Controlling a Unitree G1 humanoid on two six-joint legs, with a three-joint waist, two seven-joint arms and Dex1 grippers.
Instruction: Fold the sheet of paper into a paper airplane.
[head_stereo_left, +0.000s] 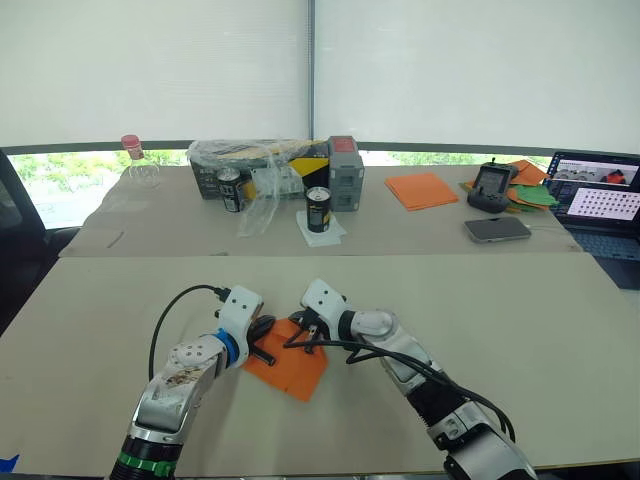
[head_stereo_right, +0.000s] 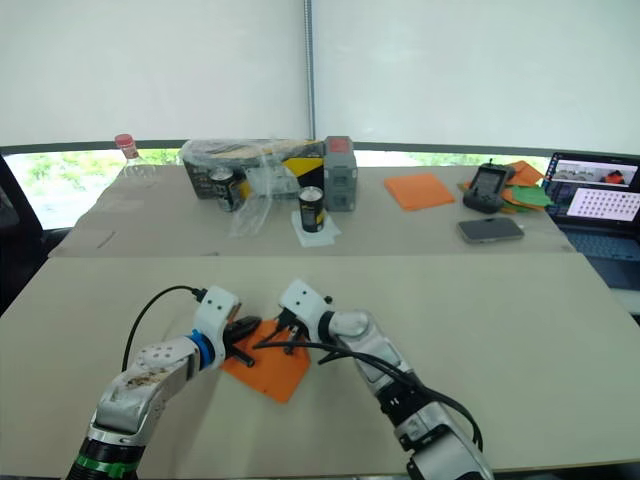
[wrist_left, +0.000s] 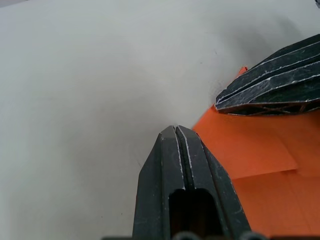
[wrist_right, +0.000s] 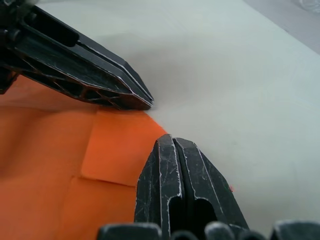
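The sheet of paper (head_stereo_left: 292, 370) is bright orange and lies flat on the near table, with one corner folded over into a flap (wrist_right: 117, 145). My left gripper (head_stereo_left: 264, 342) is shut, its tip resting on the table right at the sheet's left far edge (wrist_left: 240, 150). Beside it, my right gripper (head_stereo_left: 306, 336) is also shut, and its tip sits at the sheet's far corner. The two grippers are close together, tips nearly meeting over the far end of the paper. Nothing is held between either pair of fingers.
On the back table stand two cans (head_stereo_left: 318, 208), a crumpled plastic bag (head_stereo_left: 262, 180), a grey box (head_stereo_left: 345, 172), a stack of orange paper (head_stereo_left: 421, 189), a controller (head_stereo_left: 490, 187), a phone (head_stereo_left: 497, 229), a laptop (head_stereo_left: 598, 205) and a flask (head_stereo_left: 135, 165).
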